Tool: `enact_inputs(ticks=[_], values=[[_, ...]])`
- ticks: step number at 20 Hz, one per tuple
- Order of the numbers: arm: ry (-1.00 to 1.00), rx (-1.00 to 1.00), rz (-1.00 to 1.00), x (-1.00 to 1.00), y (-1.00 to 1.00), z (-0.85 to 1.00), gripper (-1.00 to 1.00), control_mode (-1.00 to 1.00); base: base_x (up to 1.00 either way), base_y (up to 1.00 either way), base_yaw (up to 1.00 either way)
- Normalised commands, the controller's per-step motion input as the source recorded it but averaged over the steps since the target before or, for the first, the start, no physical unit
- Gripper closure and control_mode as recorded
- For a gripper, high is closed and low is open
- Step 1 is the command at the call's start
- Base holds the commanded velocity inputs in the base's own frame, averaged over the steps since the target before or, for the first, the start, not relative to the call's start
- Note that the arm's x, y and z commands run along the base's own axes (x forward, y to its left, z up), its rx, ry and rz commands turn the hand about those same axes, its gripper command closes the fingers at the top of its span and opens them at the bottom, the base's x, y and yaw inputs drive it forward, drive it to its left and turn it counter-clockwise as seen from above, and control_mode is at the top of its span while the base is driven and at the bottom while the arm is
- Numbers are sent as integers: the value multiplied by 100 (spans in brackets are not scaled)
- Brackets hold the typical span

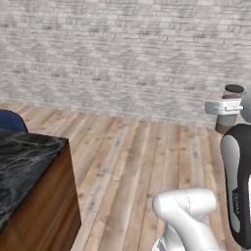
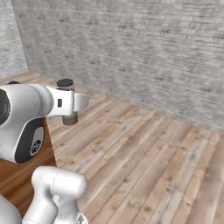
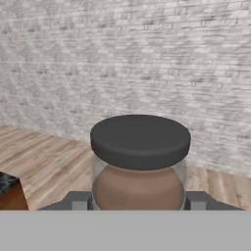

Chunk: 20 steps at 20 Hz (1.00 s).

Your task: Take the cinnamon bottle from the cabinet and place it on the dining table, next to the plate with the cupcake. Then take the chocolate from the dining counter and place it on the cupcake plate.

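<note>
The cinnamon bottle [image 1: 234, 89], a small jar with a black cap and brown lower part, hangs upright in the air in front of a brick wall. My gripper [image 1: 226, 108] is shut on its pale middle. The right base view has the bottle [image 2: 65, 83] at upper left, with the gripper [image 2: 68, 103] clamped across it from the side. Up close in the hand view, the bottle [image 3: 139, 162] stands between the two dark fingers [image 3: 78, 200] of the gripper [image 3: 139, 198]. The black marble dining table [image 1: 24, 157] with its wooden base lies low at the left, well apart from the bottle.
A grey brick wall [image 1: 122, 54] closes the far side, with a wooden plank floor [image 1: 137, 162] stretching up to it. A dark blue rounded seat [image 1: 10, 120] peeks up behind the table. A corner of the table [image 3: 7, 188] shows at lower left in the hand view.
</note>
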Motion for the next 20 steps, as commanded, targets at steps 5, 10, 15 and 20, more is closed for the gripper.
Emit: enact_inputs(ticks=[5,10,15,20], values=[[0,0,0,0,0,0,100,100,100,-31,46],[0,0,0,0,0,0,100,100,100,-32,48],[0,0,0,0,0,0,100,100,100,-32,48],[0,0,0,0,0,0,100,100,100,-32,48]])
